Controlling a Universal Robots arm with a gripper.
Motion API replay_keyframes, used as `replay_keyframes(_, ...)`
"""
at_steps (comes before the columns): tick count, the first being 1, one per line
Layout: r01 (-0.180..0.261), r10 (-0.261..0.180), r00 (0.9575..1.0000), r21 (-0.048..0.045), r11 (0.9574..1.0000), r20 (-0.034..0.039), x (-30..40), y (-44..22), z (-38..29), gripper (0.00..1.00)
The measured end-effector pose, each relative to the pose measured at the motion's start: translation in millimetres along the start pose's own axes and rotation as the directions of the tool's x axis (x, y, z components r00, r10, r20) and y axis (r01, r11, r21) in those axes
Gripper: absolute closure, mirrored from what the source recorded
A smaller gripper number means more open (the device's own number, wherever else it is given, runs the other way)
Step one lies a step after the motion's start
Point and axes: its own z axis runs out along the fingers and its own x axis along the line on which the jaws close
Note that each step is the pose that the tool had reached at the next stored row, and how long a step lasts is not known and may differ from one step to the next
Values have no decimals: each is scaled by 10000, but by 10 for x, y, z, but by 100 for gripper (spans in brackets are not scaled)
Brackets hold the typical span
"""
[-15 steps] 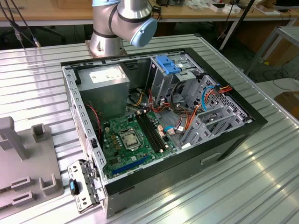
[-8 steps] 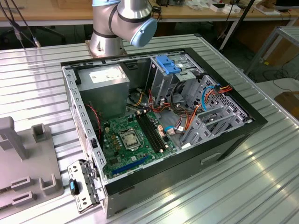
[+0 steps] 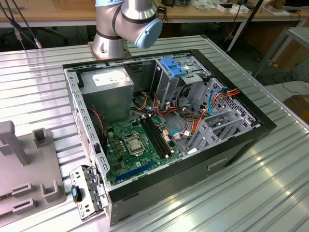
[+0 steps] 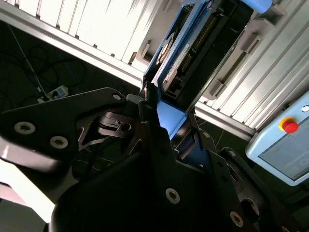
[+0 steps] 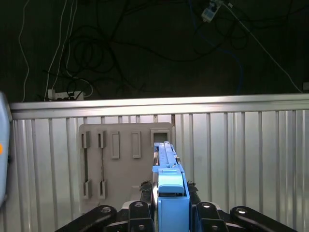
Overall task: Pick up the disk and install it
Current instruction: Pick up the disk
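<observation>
First wrist view shows you the flat grey-metal hard drive in its bright blue plastic carrier rail held edge-on by the black gripper, jaws clamped on its near end. Its long axis runs straight out from the claw, free end toward a pale grey slotted holder tray. That tray lies on a ribbed aluminium table, with dark floor and loose cables beyond. In the exterior view, the open black computer case holds a green motherboard at centre, a grey power supply box at eleven o'clock and a blue-topped grey drive cage at one o'clock.
</observation>
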Motion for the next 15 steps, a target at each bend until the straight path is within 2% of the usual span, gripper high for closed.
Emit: replay_keyframes(15, 0, 0, 10000, -1, 10000, 0, 0, -7, -188, 63)
